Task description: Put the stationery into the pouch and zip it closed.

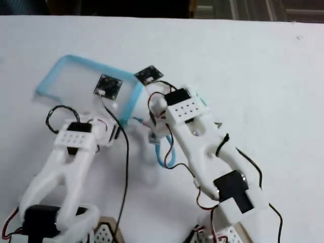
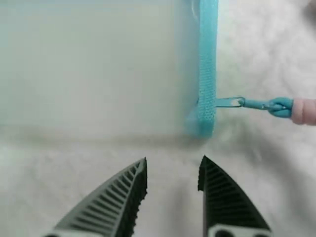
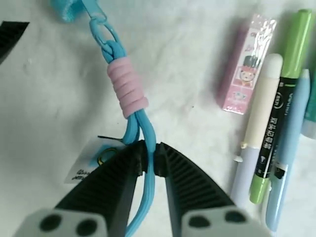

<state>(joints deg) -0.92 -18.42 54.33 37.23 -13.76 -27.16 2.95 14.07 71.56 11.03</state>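
Note:
The translucent pouch [image 1: 83, 83] with a blue zip edge [image 2: 208, 64] lies flat on the white table. Its zip pull [image 2: 228, 102] leads to a blue cord [image 3: 140, 129] with a pink bead [image 3: 127, 86]. My right gripper [image 3: 151, 157] is shut on that blue cord just past the bead. My left gripper [image 2: 172, 175] hovers open just short of the pouch's corner, nothing between its fingers. A pink eraser [image 3: 245, 64], a white-and-lilac pen [image 3: 256, 128], a green highlighter [image 3: 279, 94] and a blue pen [image 3: 291, 143] lie side by side beside the right gripper.
A small paper tag [image 3: 91, 165] lies under the cord by the right gripper. Both arms [image 1: 66, 167] [image 1: 202, 136] crowd the table's near middle, with cables trailing. White table [image 1: 253, 61] extends open to the far right.

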